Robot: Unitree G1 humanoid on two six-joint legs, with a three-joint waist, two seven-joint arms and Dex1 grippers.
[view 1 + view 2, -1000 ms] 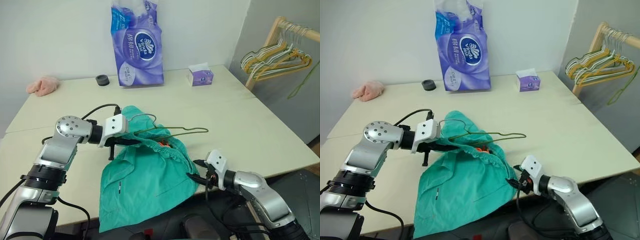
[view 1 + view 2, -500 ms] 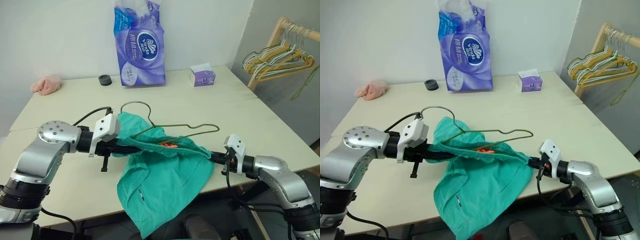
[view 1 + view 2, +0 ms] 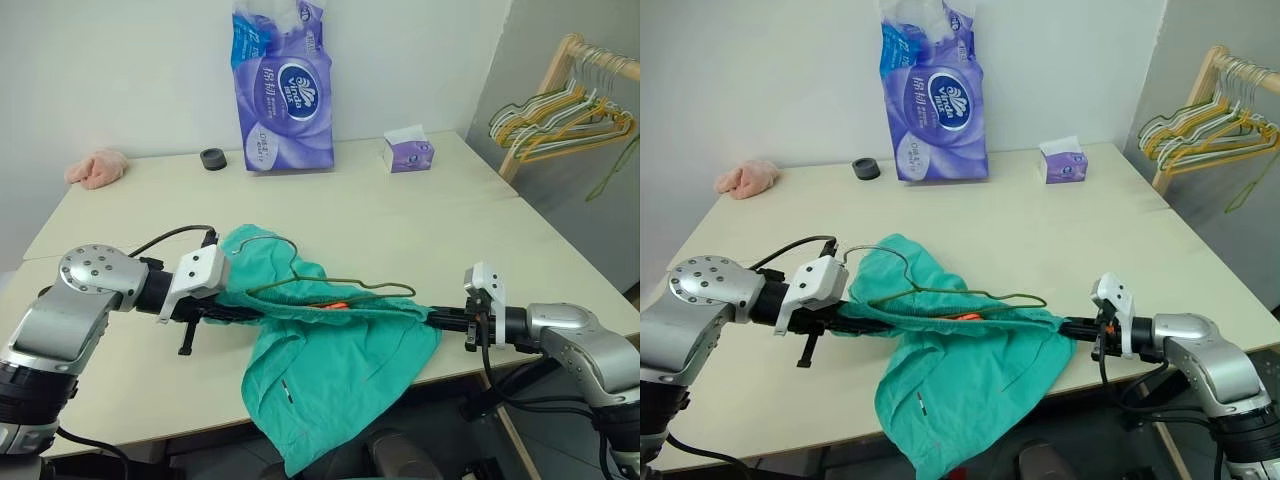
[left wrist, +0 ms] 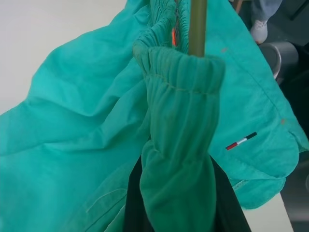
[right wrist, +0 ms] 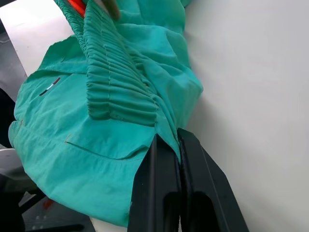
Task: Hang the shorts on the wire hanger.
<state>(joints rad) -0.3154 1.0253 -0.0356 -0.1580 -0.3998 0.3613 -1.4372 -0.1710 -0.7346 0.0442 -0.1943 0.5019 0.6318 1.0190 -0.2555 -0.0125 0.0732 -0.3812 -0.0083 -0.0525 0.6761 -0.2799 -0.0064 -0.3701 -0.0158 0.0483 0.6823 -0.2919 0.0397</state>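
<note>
Left eye view has both arms reaching inward from opposite sides, low over the near part of the table (image 3: pixel 440 225), with the shorts (image 3: pixel 330 365) stretched between them. The left gripper (image 3: pixel 232 312) points across toward the right, its fingers clamped on one end of the gathered waistband; in the left wrist view the fabric wraps over the black fingers (image 4: pixel 227 205). The right gripper (image 3: pixel 438 318) points back toward the left, pinched tight on the other end of the waistband; the right wrist view shows its two fingers (image 5: pixel 157 193) pressed together with a thin fold of teal cloth caught between them.

The waistband runs nearly level between the grippers, and the legs sag below it over the table's front edge. The wire hanger (image 3: pixel 330 285) sits at the waistband, its hook (image 3: pixel 268 243) rising near the left gripper and its bar inside the bunched fabric.

Farther back on the pale table stand a purple tissue pack (image 3: pixel 282 90), a small tissue box (image 3: pixel 409 152), a black ring (image 3: pixel 212 159) and a pink cloth lump (image 3: pixel 95 168). A wooden rack (image 3: pixel 560 75) with more hangers stands by the grey wall on the right.
</note>
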